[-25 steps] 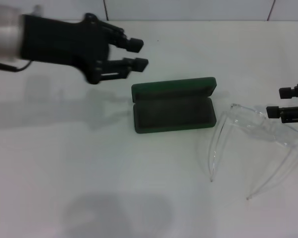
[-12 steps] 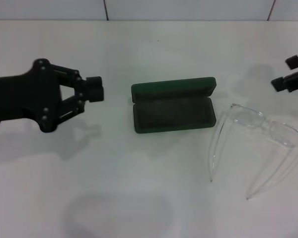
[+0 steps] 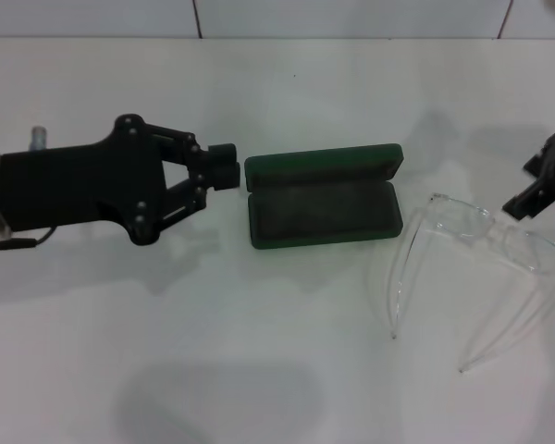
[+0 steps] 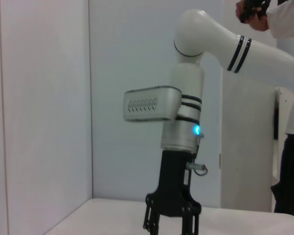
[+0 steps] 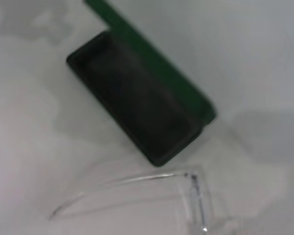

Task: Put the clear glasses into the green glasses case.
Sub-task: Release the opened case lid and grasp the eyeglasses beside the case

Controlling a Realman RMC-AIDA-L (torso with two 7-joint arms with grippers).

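Head view: on the white tabletop [image 3: 287,370] the green glasses case [image 3: 322,196] lies open, empty. Left tool [image 3: 224,168], tips pressed together, is held high above the table, left of the case. Clear glasses [image 3: 481,268] lie right, ungrasped; right tool [image 3: 546,180], state untellable.

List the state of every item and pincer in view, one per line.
green glasses case: open, lid tilted back, dark lining empty.
clear glasses: arms unfolded, lying on the table beside the case, not held.
left pincer: fingertips together, holding nothing, high above the table, left of the case.
right pincer: at the right edge above the glasses; open or shut not visible.
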